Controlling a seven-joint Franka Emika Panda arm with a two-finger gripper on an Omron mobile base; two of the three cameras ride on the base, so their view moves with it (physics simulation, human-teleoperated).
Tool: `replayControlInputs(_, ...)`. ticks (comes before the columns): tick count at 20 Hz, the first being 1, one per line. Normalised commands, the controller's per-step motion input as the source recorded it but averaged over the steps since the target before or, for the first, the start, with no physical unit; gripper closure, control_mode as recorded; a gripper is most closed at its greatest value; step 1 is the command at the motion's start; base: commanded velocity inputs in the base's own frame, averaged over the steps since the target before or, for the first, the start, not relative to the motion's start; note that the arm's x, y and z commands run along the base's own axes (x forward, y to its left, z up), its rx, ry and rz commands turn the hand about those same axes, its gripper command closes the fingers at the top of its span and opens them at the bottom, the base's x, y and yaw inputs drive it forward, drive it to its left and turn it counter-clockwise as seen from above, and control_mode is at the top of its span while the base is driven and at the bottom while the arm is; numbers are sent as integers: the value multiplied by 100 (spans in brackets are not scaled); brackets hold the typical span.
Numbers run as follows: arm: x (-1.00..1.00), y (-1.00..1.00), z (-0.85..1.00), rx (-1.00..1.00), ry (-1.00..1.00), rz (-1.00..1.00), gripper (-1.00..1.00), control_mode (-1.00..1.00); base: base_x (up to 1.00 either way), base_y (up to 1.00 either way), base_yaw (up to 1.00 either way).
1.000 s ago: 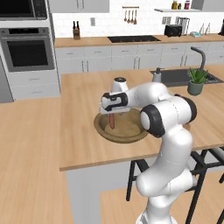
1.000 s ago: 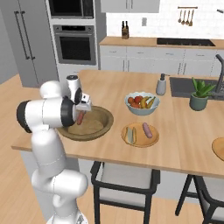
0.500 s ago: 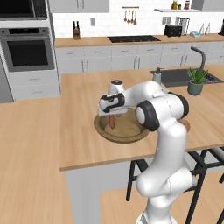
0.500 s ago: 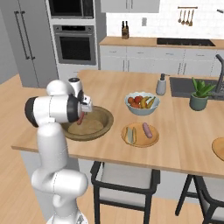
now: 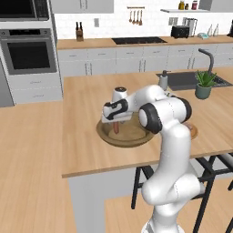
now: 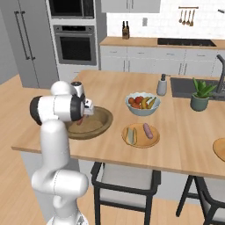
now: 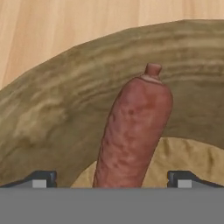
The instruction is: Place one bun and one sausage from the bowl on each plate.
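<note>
My gripper [image 7: 113, 179] is open and reaches down into the wide wooden bowl [image 5: 136, 139] [image 6: 103, 118] [image 7: 65, 100]. A reddish sausage [image 7: 133, 131] [image 5: 117, 128] leans against the bowl's inner wall. It sits between the two fingertips [image 7: 43, 178], with a gap on each side. The near plate [image 6: 138, 143] lies to the right of the bowl and carries a bun [image 6: 130, 135] and a sausage [image 6: 148, 130]. A second plate [image 6: 219, 149] lies bare at the far right edge. My arm hides part of the bowl's inside in both base views.
A pale bowl of fruit [image 6: 143, 103] stands behind the near plate. A soap bottle [image 6: 162, 84], a sink and a potted plant [image 6: 200, 96] are at the back right. Stools stand under the island's front edge.
The hand has drifted a little left and lower into the bowl. The jaws have stayed wide open.
</note>
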Motion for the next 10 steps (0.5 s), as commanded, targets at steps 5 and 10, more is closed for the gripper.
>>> replayControlInputs(5, 14, 0, -16, 0, 0, 0, 100, -100, 0, 0, 0)
replayControlInputs(10, 3, 0, -5, 0, 0, 0, 100, -100, 0, 0, 0)
